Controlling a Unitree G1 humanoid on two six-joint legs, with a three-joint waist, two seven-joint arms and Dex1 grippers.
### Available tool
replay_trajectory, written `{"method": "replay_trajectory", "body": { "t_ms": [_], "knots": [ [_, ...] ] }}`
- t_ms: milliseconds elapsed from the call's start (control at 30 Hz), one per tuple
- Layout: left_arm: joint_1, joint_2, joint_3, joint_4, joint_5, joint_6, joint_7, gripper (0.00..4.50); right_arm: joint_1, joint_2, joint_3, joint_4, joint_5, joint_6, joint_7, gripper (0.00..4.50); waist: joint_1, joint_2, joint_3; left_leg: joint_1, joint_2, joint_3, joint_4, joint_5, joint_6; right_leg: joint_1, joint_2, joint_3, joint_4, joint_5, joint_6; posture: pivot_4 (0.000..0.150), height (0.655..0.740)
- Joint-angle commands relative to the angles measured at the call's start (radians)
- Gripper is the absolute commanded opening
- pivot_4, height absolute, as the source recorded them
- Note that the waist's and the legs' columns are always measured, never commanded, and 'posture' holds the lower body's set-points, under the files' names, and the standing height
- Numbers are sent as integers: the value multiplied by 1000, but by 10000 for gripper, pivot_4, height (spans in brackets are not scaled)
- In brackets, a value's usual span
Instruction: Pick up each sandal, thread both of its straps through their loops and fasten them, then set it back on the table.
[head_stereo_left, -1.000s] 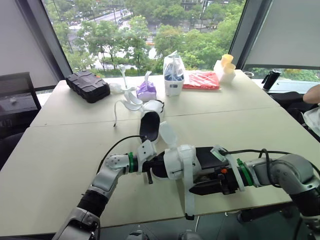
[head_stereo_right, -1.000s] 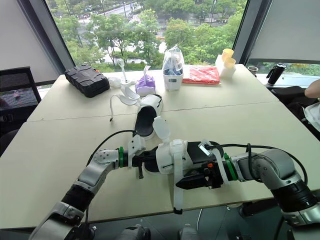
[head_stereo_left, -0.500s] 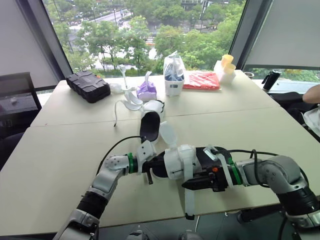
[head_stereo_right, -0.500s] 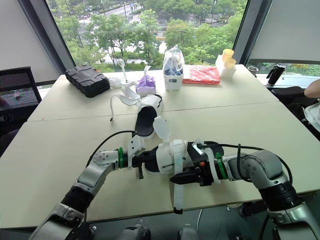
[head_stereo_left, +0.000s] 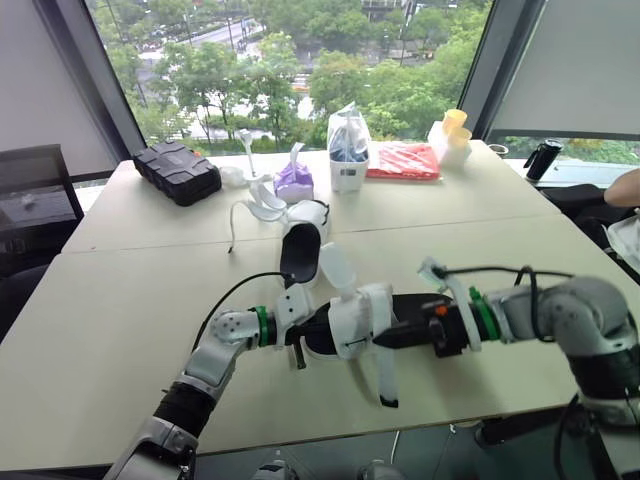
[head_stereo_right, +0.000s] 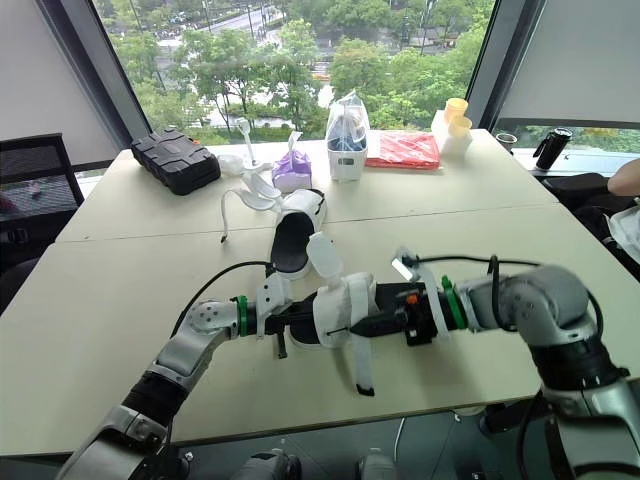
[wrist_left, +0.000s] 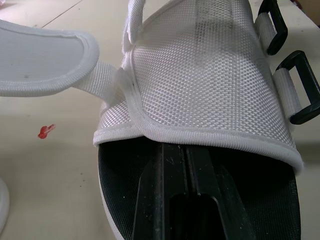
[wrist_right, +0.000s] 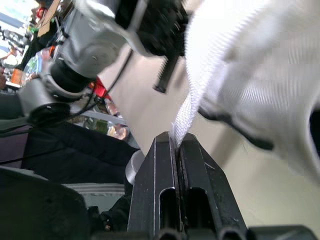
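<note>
Low in the centre of the head views, the sandal (head_stereo_left: 350, 318) sits between the two arms, over the near part of the table (head_stereo_left: 120, 300). The left claw (wrist_left: 184, 150) reaches in at its toe end, under the mesh upper (wrist_left: 200, 75) and over the black insole (wrist_left: 122, 200); whether it grips I cannot tell. The right claw (wrist_right: 177, 142) is pressed together on a white strap (head_stereo_left: 386, 372), whose free end hangs below the sandal. The other sandal (head_stereo_left: 300, 250) lies just above it, mid-frame, straps loose.
</note>
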Motion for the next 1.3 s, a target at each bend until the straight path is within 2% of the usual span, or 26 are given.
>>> {"method": "replay_trajectory", "body": {
  "t_ms": [33,200,367,467,633,833,1100,1300],
  "knots": [
    [33,8,-50,77,60,17,-3,0,-155,4,6,124,-12,32,46,504,0,0,0,0,0,0,0,0,0,0,0,0,0,0,0,1500,7400],
    [33,1,-55,83,61,11,1,0,-373,49,168,434,-191,-112,171,504,0,0,-1,0,0,0,1,0,0,1,-9,-13,-1,1,-2,1500,7400],
    [43,3,-54,71,61,15,8,0,-487,86,329,689,-376,-275,361,504,2,1,-1,-2,-1,-1,1,-1,1,1,-9,-15,-3,2,0,1500,7400],
    [53,9,-52,55,61,22,12,0,-515,96,400,763,-456,-326,468,504,1,1,-1,-3,-2,-1,2,-1,1,0,-9,-15,-4,3,2,1500,7400],
    [68,20,-50,37,60,27,16,0,-520,98,442,820,-550,-384,580,504,0,1,-1,-3,-2,-1,1,-1,1,-1,-9,-15,-4,4,3,1500,7400],
    [66,23,-53,34,58,30,17,0,-515,125,431,888,-670,-516,608,504,-1,3,-2,-3,-2,-1,0,-1,0,-2,-9,-15,-3,4,3,1500,7400],
    [54,18,-55,39,58,25,19,0,-537,151,406,941,-756,-591,658,504,-2,3,-2,-3,-2,-1,1,-1,0,-2,-9,-15,-1,4,3,1500,7400],
    [60,22,-54,35,56,24,18,0,-518,149,413,841,-780,-602,718,504,-2,3,-2,-3,-2,-1,1,-1,0,-3,-9,-15,1,4,3,1500,7400]
  ]
}}
